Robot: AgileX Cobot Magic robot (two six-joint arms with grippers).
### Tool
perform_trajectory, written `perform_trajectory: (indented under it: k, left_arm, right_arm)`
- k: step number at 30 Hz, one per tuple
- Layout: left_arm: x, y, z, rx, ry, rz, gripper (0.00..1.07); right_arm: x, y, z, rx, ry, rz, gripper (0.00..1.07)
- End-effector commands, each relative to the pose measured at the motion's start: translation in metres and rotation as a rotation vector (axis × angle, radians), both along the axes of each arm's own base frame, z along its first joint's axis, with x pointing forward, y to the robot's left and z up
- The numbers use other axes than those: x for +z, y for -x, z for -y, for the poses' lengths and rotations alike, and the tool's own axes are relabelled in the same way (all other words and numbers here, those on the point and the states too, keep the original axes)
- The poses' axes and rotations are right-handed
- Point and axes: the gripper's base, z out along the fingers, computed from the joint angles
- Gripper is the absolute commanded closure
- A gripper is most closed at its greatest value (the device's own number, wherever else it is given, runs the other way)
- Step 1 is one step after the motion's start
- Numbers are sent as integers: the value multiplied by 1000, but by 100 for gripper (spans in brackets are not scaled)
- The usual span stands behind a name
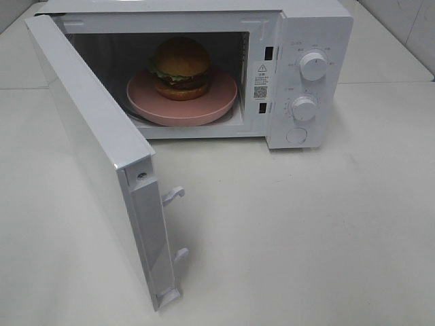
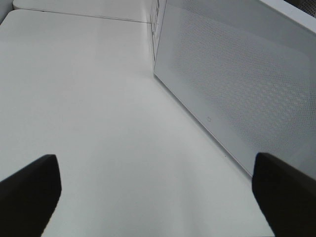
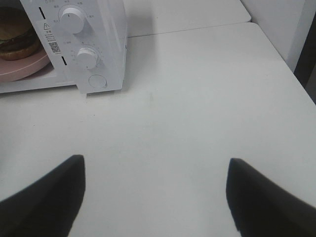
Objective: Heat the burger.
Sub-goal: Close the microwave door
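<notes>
Open microwave (image 1: 312, 27), burger (image 1: 180, 66) inside on pink plate (image 1: 204, 105).
Door (image 1: 95, 156) swung wide at left; burger sits mid-plate in the cavity; two knobs (image 1: 313, 65) on the right panel. Left gripper (image 2: 155, 165) fingers spread wide, empty, over table (image 1: 306, 238) beside the door's outer face. Right gripper (image 3: 157, 163) fingers also apart, empty, over table in front of the knob side.

Soft, even light leaves the white desk (image 1: 306, 224) pale and nearly shadowless, while the microwave (image 1: 312, 41) interior stays dim. The wrist views look greyish, their near edges blurred.
</notes>
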Motion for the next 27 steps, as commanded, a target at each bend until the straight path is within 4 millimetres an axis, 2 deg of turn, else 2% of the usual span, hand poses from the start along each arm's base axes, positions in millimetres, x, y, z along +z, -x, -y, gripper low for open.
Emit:
perform_trajectory:
  k: [1,12,17,18,19,20,21,22,23,24,25,26,27]
  left_arm:
    - [1,2,0,2,8,25,9]
    - [2,0,1,-3,27,20,9]
    - [13,-2,1,0,37,64,14]
    - [16,-3,1,2,39,79,16]
    - [22,-6,1,7,41,114,24]
    - [22,-6,1,7,41,114,24]
    - [24,-9,1,10,43,130,28]
    - [27,-13,0,16,47,156,38]
    - [27,-13,0,16,47,156,38]
    - [29,-15,0,18,48,167,44]
    - [33,-22,0,24,48,184,55]
    - [33,-22,0,24,48,184,55]
    - [34,-26,0,27,47,188,61]
  right_arm:
    - [-1,3,0,-1,12,28,31]
    - [-1,3,0,-1,12,28,31]
    - [-1,3,0,-1,11,28,31]
    - [-1,3,0,-2,10,28,31]
    - [-1,3,0,-3,10,28,31]
    - [-1,3,0,-3,10,28,31]
    - [-1,3,0,-3,10,28,31]
    - [-1,3,0,-3,10,28,31]
    - [-1,3,0,-3,10,28,31]
    - [-1,3,0,-3,10,28,31]
    - [-1,3,0,-3,10,28,31]
    - [-1,3,0,-3,10,28,31]
    - [-1,3,0,-3,10,28,31]
